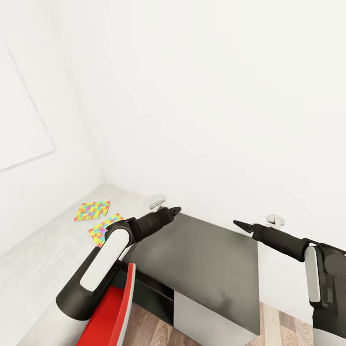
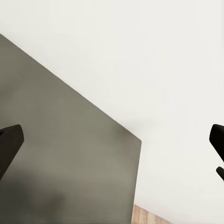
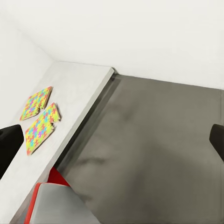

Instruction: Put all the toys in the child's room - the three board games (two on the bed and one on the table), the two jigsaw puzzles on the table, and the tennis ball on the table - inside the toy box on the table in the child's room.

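Two jigsaw puzzles (image 1: 92,211) (image 1: 103,228), flat squares of bright mixed colours, lie side by side on the pale grey table (image 1: 48,259) near the wall corner. The right wrist view shows both puzzles (image 3: 37,102) (image 3: 42,127) on the table (image 3: 79,88). My left gripper (image 1: 170,211) hangs open over the dark cabinet's far-left corner, just right of the puzzles, with nothing between its fingers (image 2: 9,140). My right gripper (image 1: 240,224) is open and empty over the cabinet's right part. The toy box, board games and tennis ball are out of view.
A lower dark-topped cabinet (image 1: 206,259) stands against the white wall, butting the table's right end. A red chair (image 1: 113,312) sits below my left arm. The wall just above the cabinet is bare. Wooden floor (image 1: 154,331) shows in front.
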Available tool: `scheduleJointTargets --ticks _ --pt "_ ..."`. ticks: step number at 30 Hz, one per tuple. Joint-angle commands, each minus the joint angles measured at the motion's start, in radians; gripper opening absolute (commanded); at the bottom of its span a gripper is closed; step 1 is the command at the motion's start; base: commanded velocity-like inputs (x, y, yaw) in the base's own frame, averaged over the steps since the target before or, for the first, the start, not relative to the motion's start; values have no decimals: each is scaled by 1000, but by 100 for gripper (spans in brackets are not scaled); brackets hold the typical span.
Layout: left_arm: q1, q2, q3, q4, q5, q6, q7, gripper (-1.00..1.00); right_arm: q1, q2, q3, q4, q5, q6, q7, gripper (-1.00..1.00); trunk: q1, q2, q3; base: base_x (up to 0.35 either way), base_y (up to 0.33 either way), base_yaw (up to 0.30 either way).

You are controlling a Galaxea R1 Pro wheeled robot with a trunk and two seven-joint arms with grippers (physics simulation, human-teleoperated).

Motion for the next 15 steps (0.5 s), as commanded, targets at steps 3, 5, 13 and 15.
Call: scheduleJointTargets --ticks 3,5,13,15 --pt "-1 1 -1 -1 8 -1 9 100 -1 0 -1 0 -7 8 -3 100 1 -2 -2 0 0 -13" --pt "-2 1 -1 -1 8 -1 9 100 -1 0 -1 0 -7 8 -3 100 1 -2 -2 0 0 -9" --pt "0 4 1 -1 6 -3 9 100 -1 0 -1 -1 -7 8 -4 100 1 -2 -2 37 -3 -3" --pt "0 6 1 -1 6 -3 9 100 -1 0 0 0 -7 8 -4 100 1 -2 -2 136 -24 -1"
